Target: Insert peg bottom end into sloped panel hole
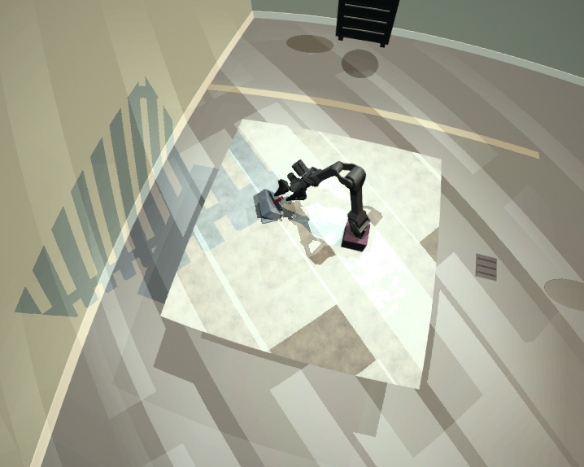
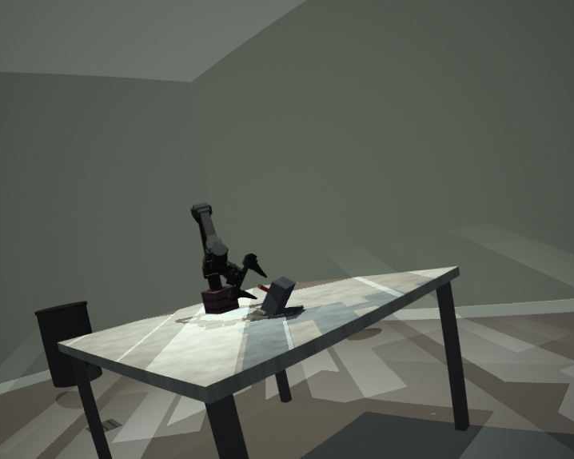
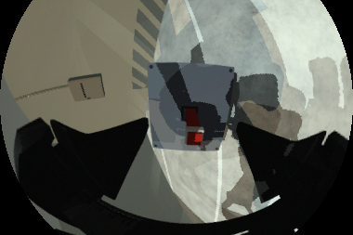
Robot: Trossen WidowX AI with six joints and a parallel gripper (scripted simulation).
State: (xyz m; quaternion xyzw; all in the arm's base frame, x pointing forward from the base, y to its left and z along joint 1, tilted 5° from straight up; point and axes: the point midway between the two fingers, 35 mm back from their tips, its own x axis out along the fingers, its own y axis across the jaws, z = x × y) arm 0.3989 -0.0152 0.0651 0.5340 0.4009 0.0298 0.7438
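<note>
Far left, dark drum (image 2: 65, 345) on floor beyond table (image 1: 232, 281) (image 2: 179, 355). Next, maroon base block (image 1: 354, 245) (image 2: 221, 304) on tabletop, black arm (image 1: 356, 198) (image 2: 207, 226) rising off it, bending down toward panel. Then gripper (image 1: 281, 196) (image 2: 261, 287) (image 3: 194, 124): fingers spread wide apart, nothing clamped! Red peg (image 1: 278, 199) (image 2: 263, 288) (image 3: 195, 137), square-ended, tilted, lower end in hole (image 3: 184, 110), outer end sticking out toward gripper; full depth can't be told. Rightmost, blue-grey sloped panel (image 1: 268, 204) (image 2: 278, 294) (image 3: 163, 109), standing on table, peg jutting from its face.
</note>
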